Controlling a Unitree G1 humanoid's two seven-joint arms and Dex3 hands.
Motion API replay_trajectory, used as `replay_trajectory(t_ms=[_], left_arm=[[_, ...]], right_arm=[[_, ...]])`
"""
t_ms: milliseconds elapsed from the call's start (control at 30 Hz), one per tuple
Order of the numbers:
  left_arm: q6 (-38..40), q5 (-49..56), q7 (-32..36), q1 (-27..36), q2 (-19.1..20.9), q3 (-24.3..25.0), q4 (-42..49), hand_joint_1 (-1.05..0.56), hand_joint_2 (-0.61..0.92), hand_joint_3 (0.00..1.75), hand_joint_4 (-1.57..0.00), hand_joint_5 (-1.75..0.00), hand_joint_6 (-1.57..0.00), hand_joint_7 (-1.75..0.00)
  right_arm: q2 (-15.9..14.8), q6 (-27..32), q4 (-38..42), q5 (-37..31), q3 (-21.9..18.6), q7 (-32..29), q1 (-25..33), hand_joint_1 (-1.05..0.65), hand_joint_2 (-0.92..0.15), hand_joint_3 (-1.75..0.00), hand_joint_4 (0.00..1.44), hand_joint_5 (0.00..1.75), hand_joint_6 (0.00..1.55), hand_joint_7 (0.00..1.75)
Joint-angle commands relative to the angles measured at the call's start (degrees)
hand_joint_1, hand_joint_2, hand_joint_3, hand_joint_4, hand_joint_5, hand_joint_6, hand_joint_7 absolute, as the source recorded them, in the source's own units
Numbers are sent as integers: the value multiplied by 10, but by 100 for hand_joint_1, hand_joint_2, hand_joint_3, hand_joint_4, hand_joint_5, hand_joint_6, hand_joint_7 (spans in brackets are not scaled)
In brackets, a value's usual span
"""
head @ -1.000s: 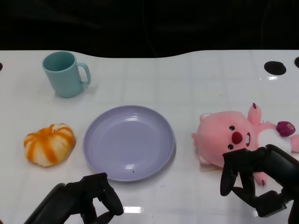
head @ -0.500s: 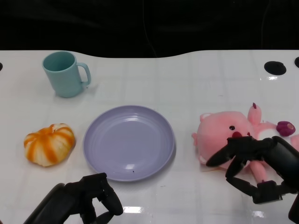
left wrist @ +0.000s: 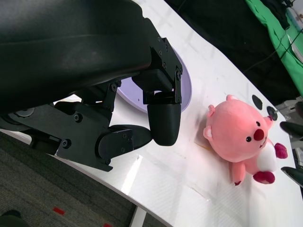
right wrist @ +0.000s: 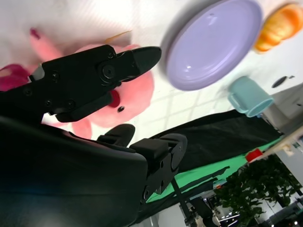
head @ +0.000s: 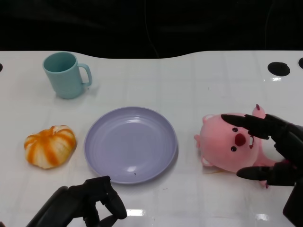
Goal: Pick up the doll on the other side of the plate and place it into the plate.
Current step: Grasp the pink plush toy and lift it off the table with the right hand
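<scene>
A pink plush doll (head: pixel 227 144) lies on the white table to the right of the empty lavender plate (head: pixel 130 144). My right hand (head: pixel 272 146) is spread wide around the doll's right side, upper fingers (head: pixel 246 123) over its head and the thumb low beside it, holding nothing. The right wrist view shows the doll (right wrist: pixel 135 101) between those spread fingers (right wrist: pixel 94 75). My left hand (head: pixel 87 205) rests curled at the front edge, below the plate, with nothing in it. In the left wrist view the doll (left wrist: pixel 244 139) and the plate's edge (left wrist: pixel 187 87) lie beyond the curled fingers (left wrist: pixel 161 118).
A teal mug (head: pixel 66 74) stands at the back left. An orange-and-white pumpkin toy (head: pixel 49 145) lies left of the plate. Two dark holes (head: pixel 278 68) mark the table's far right. The table's front edge runs just below my left hand.
My right hand has opened from a curled pose and moved up over the doll, fingers now spread around it. The left hand, doll and plate have stayed put.
</scene>
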Motion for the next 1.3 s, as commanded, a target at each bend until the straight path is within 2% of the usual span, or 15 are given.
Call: replay_trajectory(t_ms=[33, 233, 567, 833, 1100, 1300], left_arm=[[5, 5, 4, -4, 1, -5, -2, -25, 86, 57, -65, -175, -62, -134], [20, 5, 3, -3, -2, -8, -12, -25, 86, 57, -65, -175, -62, -134], [35, 12, 3, 5, 0, -9, -31, -24, 85, 58, -64, -175, -62, -134], [26, 13, 3, 9, 2, -9, -29, -26, 86, 58, -65, -175, -61, -134], [32, 21, 0, 11, 2, -11, -37, -27, 86, 58, -66, -175, -61, -134], [31, 22, 3, 11, -1, -15, -40, -26, 87, 57, -67, -175, -62, -134]], right_arm=[[-16, 25, -27, -29, -7, -2, -9, -61, -83, 0, 0, 36, 19, 1], [-34, 85, -46, -87, 7, 26, -37, -65, -82, 0, 0, 22, 15, 2], [-45, 126, 4, -146, 52, 54, -94, -70, -82, 0, 0, 21, 16, 1], [-43, 117, 116, -177, 95, 46, -154, -74, -85, -1, 0, 20, 13, 0], [-24, 84, 272, -180, 140, 6, -220, -74, -87, -1, 2, 21, 11, 0], [3, 57, 410, -194, 185, -38, -277, -79, -89, -1, 5, 22, 13, 1]])
